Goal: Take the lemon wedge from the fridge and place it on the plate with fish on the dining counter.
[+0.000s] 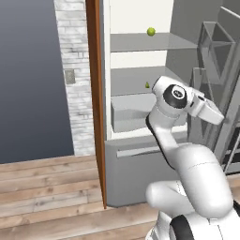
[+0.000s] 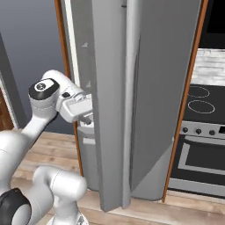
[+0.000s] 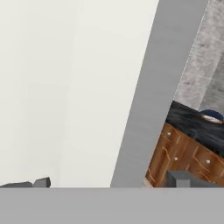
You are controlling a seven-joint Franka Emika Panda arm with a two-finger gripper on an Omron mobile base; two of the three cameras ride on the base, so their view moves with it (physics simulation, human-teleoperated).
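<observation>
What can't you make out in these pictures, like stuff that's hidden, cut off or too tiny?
- Lemon wedge: left base view, a tiny speck on the fridge shelf beside the arm; its shape is too small to tell.
- Fridge inside: right base view, hidden by the open door.
- Gripper: hand view, open, tips cut off by the bottom edge.
- Plate: hand view, a sliver on the dining counter, cut off by the right edge; fish can't be made out.

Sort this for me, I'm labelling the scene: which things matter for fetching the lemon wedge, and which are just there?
For the job:
lemon wedge, on a middle shelf
fridge, door open
dining counter
gripper, open

Just there:
round green fruit, upper shelf
stove
</observation>
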